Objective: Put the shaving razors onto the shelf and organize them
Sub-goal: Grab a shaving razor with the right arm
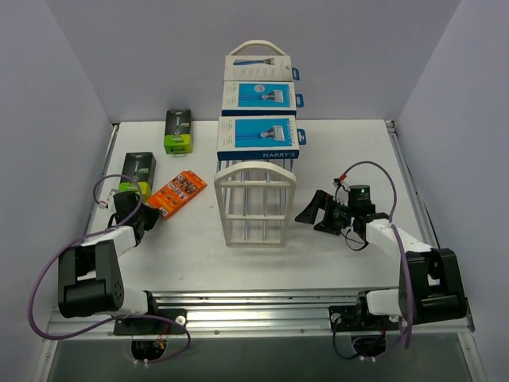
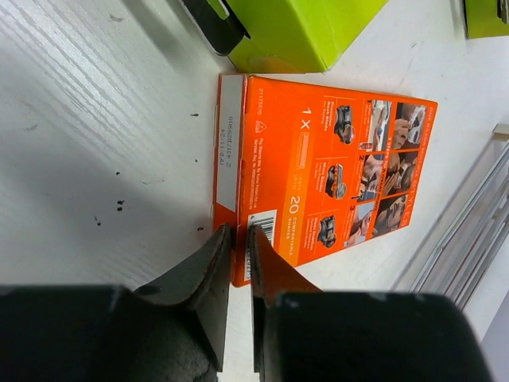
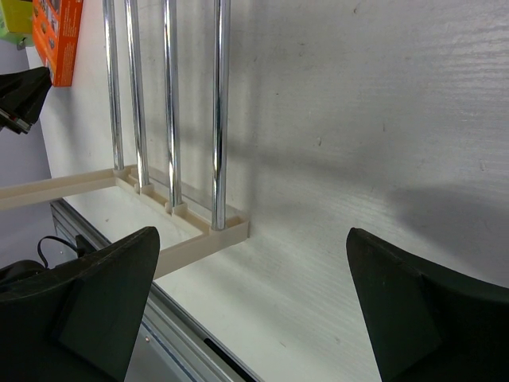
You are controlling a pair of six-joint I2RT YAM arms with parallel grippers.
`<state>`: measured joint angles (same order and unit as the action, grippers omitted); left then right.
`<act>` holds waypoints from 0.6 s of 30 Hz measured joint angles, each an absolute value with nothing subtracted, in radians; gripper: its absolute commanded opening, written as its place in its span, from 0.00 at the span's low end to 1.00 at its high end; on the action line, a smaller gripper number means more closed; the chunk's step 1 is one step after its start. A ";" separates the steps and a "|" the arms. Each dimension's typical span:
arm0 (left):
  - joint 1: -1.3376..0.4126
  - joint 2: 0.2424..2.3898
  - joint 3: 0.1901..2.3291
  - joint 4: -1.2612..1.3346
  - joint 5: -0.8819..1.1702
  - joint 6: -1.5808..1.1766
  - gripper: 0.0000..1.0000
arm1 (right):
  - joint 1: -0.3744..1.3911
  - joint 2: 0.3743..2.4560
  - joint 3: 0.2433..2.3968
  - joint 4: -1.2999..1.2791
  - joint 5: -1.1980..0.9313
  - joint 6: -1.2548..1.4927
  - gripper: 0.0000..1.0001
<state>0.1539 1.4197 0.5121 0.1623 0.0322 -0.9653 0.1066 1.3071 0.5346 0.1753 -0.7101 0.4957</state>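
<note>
On the white counter (image 1: pixel 358 159), the left claw (image 2: pixel 240 232) was shut against the near edge of the flat orange cardboard razor box (image 2: pixel 318 159), probably light and stiff, while the right claw (image 3: pixel 253 263) gaped empty.

Open table (image 1: pixel 350 151) was left to the right of the shelf (image 1: pixel 256 183). Its upper tiers were taken by three blue-and-white boxes (image 1: pixel 258 137). Leftward, passage was narrowed by the orange box (image 1: pixel 176 193) and two black-and-lime boxes (image 1: pixel 137 175).
</note>
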 measured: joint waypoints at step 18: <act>0.151 1.234 0.478 -0.068 0.058 -0.897 0.02 | 0.107 1.307 0.535 0.175 -0.710 0.496 1.00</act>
